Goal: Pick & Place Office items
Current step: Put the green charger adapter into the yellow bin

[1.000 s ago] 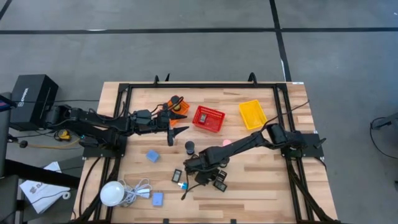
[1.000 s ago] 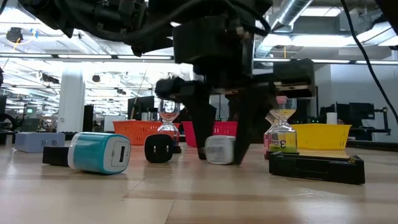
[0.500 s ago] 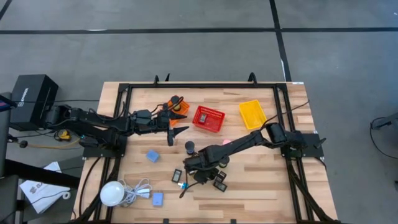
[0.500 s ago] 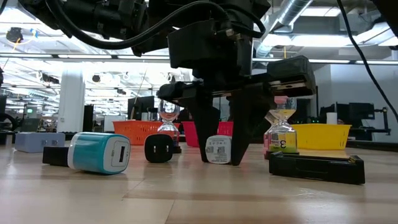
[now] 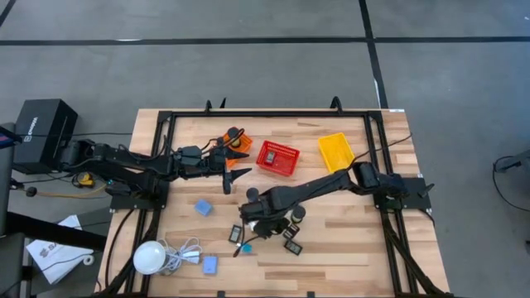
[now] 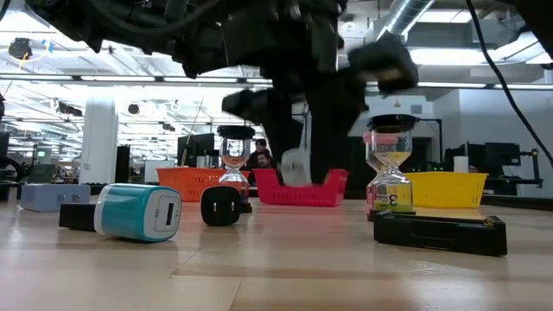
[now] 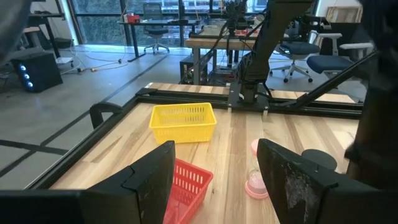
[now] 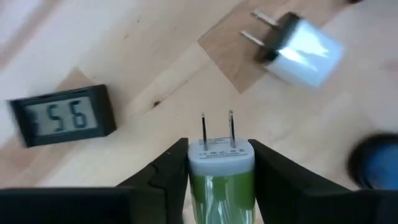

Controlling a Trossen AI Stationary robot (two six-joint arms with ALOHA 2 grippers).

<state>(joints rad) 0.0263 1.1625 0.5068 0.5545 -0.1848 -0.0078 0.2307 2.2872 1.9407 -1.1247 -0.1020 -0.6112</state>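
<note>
My right gripper [image 8: 219, 149] hangs above the middle of the table, shut on a small green-and-white plug charger [image 8: 221, 171] whose two prongs [image 8: 216, 127] point away from the wrist. In the low view this charger [image 6: 295, 166] hangs clear above the wood. My left gripper [image 5: 238, 164] waits open, held level over the table's far left part, next to the orange basket [image 5: 236, 142]. Other office items lie flat on the table below: a small black digital display [image 8: 62, 118], a white-and-black charger [image 8: 298, 46] and a light-blue piece [image 5: 204, 207]. My right gripper pinches the charger's two opposite sides [image 8: 194, 163] between its two fingers [image 8: 168, 174], just behind the white pronged end. The fingers come from above, pointing down. The charger is lifted clear of the table, its prongs pointing out roughly level.
A red basket [image 5: 277, 157] and a yellow basket [image 5: 336, 151] stand at the far side. A white bulb with its cable [image 5: 149, 257] and a light-blue piece [image 5: 209, 265] lie near left. Three hourglasses [image 6: 390, 173] [image 6: 233, 160] stand upright. A flat black box [image 6: 439, 231] lies at the near right.
My right gripper has shut on the green-and-white charger that stood on the table, then risen with it and shifted toward the table's far side, rolling slightly. The charger now hangs clear of the wood.
</note>
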